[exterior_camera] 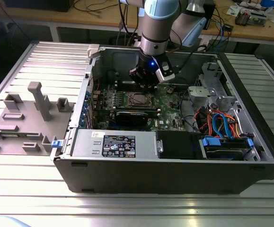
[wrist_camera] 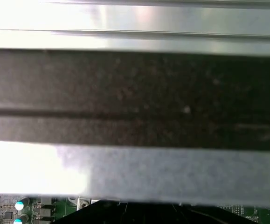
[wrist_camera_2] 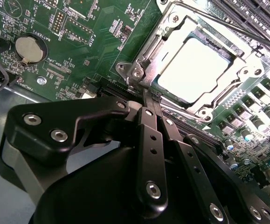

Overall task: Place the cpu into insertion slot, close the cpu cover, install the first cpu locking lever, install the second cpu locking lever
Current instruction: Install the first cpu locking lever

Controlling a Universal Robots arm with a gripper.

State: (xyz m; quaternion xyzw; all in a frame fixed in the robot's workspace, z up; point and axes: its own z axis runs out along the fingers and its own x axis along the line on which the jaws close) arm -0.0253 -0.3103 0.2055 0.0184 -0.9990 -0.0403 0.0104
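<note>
At the motherboard's socket corner, gripper (wrist_camera_2: 146,100) fingers pinched together on a thin locking lever beside the cpu (wrist_camera_2: 197,65) seated under the cpu cover (wrist_camera_2: 160,39); judged best: keep pressure low and steady.

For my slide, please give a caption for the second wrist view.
End effector at the corner of the socket, cover closed over the cpu.
</note>
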